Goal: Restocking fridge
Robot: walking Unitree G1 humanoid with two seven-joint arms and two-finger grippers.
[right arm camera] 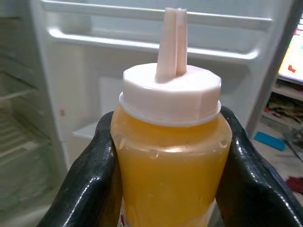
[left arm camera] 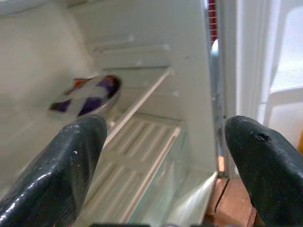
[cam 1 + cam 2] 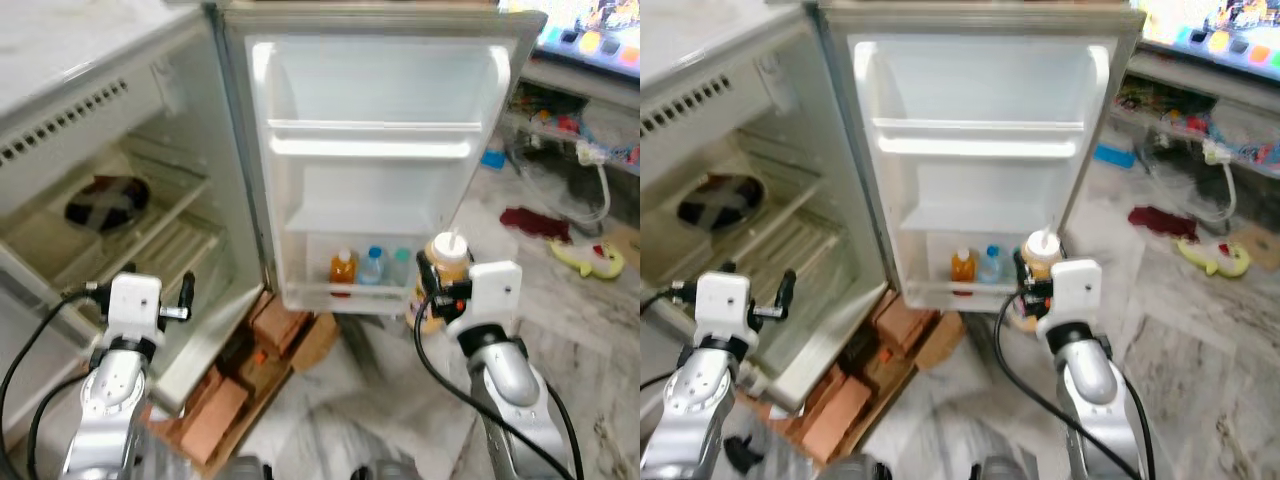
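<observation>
1. The fridge (image 3: 120,160) stands wide open at 10 o'clock, its pale cabinet showing ribbed white shelves, one of them carrying a dark round dish (image 3: 106,201) with a light cross pattern.
2. The fridge door (image 3: 380,170) is swung out straight ahead at 12 o'clock; its upper racks are bare, and the bottom rack holds an orange drink bottle (image 3: 343,268) and two clear water bottles (image 3: 373,266) side by side.
3. The floor (image 3: 560,340) is grey-veined marble. At 7 o'clock from the door, a flattened cardboard sheet with reddish bricks (image 3: 215,405) lies under the cabinet's edge.
4. At 2 o'clock a low shelf unit (image 3: 580,90) holds mixed clutter, with a white cable (image 3: 598,180) hanging off it, a dark red cloth (image 3: 533,222) on the floor and a yellow toy (image 3: 588,258) beside it.
5. The right gripper (image 1: 165,156) is clamped on a squeeze bottle (image 1: 169,142) of orange-yellow sauce with a white cap and a tall spout; both black fingers (image 1: 90,175) press its sides. It is upright at 1 o'clock, just in front of the door's bottom rack, right of the water bottles.
6. The left gripper (image 2: 165,165) is spread wide and holds nothing, at 9 o'clock before the open cabinet, its fingers aimed at the shelves.
</observation>
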